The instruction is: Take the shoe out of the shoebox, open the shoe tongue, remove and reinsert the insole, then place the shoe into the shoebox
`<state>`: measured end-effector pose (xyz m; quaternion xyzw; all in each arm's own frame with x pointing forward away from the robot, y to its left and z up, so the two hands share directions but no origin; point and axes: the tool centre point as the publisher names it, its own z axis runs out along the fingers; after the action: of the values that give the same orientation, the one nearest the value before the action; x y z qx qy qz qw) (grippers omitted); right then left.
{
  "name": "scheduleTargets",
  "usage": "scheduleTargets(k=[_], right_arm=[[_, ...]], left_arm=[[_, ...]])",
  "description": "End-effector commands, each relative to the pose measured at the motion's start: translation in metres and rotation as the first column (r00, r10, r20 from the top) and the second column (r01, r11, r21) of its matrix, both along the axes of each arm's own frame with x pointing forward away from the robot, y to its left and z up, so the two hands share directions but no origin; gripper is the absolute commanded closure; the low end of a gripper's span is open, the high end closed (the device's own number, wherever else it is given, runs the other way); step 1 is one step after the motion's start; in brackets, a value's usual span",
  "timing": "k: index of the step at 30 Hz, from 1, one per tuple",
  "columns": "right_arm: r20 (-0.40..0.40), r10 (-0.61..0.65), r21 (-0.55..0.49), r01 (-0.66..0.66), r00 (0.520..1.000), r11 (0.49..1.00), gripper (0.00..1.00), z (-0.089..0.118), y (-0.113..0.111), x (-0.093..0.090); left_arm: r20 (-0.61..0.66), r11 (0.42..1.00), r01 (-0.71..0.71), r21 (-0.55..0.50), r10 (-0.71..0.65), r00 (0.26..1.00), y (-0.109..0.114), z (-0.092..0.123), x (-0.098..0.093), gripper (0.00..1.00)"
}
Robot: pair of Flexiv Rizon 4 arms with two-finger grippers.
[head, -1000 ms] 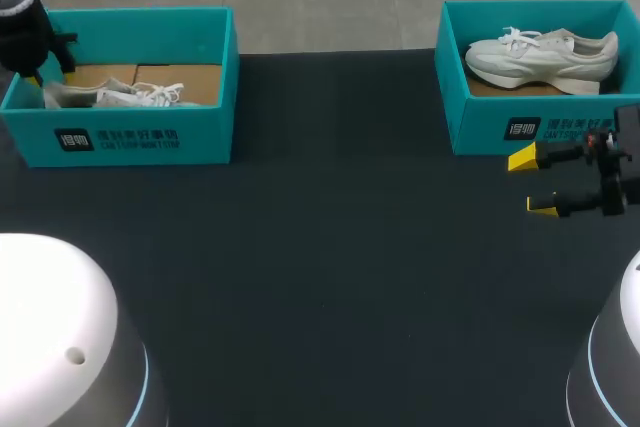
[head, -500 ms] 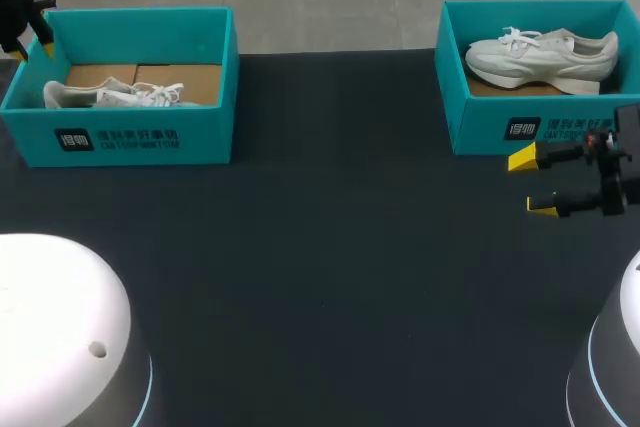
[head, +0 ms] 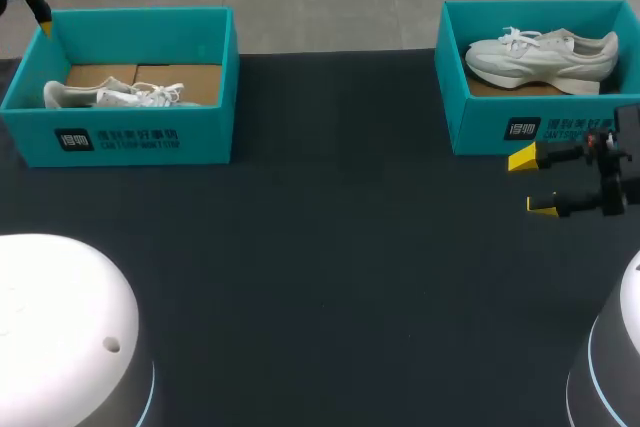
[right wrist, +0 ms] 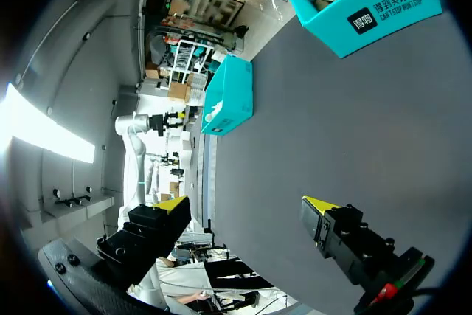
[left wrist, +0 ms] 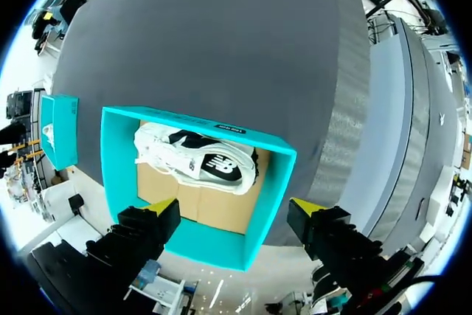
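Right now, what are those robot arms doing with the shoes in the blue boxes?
The left robot arm has just let go of a shoe and drawn back up, while the right arm stays still. The left hand hovers open above the left shoebox, and a white shoe lies inside it. The right hand is open and empty over the table, just in front of the right shoebox, which holds a second white shoe. Both shoes are in their boxes now.
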<state>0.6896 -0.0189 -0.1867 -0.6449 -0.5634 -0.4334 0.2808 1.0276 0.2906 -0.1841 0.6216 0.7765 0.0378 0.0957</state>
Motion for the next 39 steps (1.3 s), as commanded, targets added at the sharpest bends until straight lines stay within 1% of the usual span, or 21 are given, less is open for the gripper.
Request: scheduleTargets(k=[1, 38, 39], right_arm=[[0.0, -0.003, -0.002, 0.003, 1.0, 1.0, 0.0, 0.0001, 0.0006, -0.0012], [0.0, -0.003, -0.002, 0.003, 1.0, 1.0, 0.0, 0.0001, 0.0006, -0.0012], [0.005, -0.001, -0.01, 0.002, 1.0, 1.0, 0.0, 0.0019, 0.0022, 0.0044]], left_arm=[[0.0, 1.0, 0.0, 0.005, 0.0, 1.0, -0.0005, 0.0032, -0.0018, 0.0], [0.0, 1.0, 0.0, 0.005, 0.0, 1.0, -0.0005, 0.0032, -0.0018, 0.0], [0.0, 1.0, 0.0, 0.005, 0.0, 1.0, -0.0005, 0.0032, -0.0018, 0.0]])
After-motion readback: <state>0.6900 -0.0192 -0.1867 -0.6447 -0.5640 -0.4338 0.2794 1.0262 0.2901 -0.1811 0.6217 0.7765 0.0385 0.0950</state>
